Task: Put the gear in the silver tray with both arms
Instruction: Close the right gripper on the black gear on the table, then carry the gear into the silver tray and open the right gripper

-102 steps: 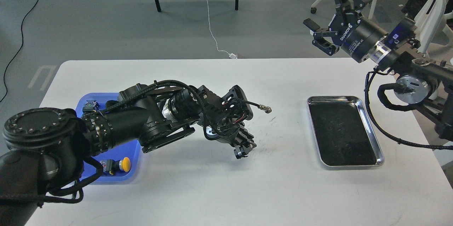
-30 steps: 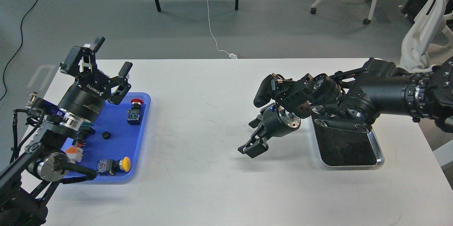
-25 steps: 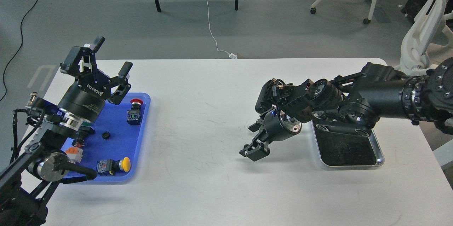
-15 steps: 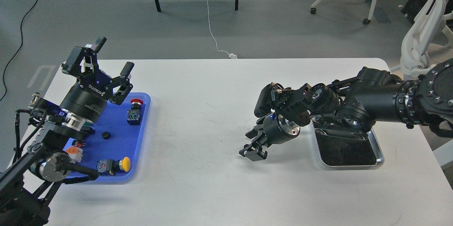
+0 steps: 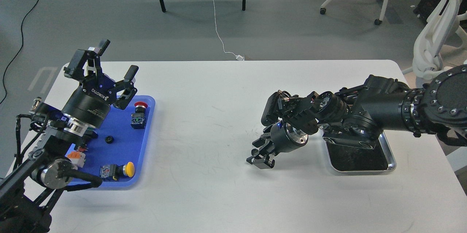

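Note:
My right gripper (image 5: 259, 159) hangs low over the middle of the white table, left of the silver tray (image 5: 391, 157). Its fingers are closed together on a small dark toothed piece (image 5: 253, 151), which looks like the gear. The right arm lies across the tray's far end and hides it. The tray's dark bottom shows nothing in it. My left gripper (image 5: 115, 58) is raised above the far edge of the blue tray (image 5: 122, 127), open and empty. A second small black gear-like ring (image 5: 108, 139) lies in the blue tray.
The blue tray also holds a red push button (image 5: 140, 106), a yellow push button (image 5: 127, 169) and an orange-and-white part (image 5: 76, 155). Chair and table legs stand on the floor beyond the table's far edge.
My left arm drew back from the table's middle to the blue tray, now open. My right arm came down to the middle, and its fingers closed on the small dark piece.

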`<state>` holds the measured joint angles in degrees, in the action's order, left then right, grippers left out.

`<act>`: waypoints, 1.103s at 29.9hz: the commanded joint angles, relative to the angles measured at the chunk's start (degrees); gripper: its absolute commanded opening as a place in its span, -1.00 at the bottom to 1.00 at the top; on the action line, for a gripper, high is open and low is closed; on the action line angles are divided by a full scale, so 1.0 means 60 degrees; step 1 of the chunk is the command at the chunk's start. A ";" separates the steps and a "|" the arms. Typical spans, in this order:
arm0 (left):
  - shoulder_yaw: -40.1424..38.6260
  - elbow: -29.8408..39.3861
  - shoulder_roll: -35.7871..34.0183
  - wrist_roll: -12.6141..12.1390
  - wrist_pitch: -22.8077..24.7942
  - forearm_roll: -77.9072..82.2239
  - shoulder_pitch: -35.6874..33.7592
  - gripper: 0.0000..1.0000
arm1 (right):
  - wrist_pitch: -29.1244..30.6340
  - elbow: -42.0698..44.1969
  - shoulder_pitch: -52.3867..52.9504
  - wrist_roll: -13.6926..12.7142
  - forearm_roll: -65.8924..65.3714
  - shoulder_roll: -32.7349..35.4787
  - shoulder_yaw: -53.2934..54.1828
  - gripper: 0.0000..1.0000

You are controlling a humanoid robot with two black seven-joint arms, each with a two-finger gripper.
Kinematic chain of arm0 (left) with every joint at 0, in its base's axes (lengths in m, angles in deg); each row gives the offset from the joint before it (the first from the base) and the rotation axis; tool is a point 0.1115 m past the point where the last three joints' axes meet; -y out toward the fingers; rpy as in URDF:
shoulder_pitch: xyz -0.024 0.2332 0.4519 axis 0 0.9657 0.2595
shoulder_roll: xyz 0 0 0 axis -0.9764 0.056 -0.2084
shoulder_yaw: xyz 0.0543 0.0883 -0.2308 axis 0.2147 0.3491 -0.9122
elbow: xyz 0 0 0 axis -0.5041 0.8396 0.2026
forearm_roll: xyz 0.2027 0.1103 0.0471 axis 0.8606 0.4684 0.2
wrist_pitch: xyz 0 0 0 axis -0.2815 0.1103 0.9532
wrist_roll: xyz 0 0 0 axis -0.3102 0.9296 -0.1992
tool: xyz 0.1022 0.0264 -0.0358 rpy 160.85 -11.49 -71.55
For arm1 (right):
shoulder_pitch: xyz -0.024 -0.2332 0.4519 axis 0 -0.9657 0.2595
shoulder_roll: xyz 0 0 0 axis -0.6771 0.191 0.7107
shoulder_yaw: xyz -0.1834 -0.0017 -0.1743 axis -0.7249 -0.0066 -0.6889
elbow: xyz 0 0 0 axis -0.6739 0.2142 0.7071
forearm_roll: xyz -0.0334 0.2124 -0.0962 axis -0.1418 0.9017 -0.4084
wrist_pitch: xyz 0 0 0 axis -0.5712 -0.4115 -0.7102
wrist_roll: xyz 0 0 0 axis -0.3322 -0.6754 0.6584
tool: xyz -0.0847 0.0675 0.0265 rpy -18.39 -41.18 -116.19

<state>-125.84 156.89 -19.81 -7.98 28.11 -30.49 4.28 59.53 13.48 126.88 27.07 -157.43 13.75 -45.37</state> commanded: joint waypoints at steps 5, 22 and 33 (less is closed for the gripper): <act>-0.0002 -0.0011 0.0029 0.0003 0.0004 0.0000 0.0030 0.96 | -0.0001 0.0129 -0.0007 0.0000 0.0000 -0.0065 -0.0137 -0.28; -0.0060 -0.0011 0.0146 0.0003 0.0048 0.0014 0.0089 0.96 | -0.0016 -0.0046 0.0738 0.0000 0.0132 0.0665 -0.0093 -0.70; -0.0046 0.0003 0.0322 -0.0011 0.0078 0.0029 0.0089 0.96 | 0.0043 -0.1043 0.1414 0.0000 -0.0014 0.4283 -0.0107 -0.69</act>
<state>-126.17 156.87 -18.09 -7.98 28.50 -30.34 4.82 59.68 7.62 135.55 27.06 -156.97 34.16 -45.44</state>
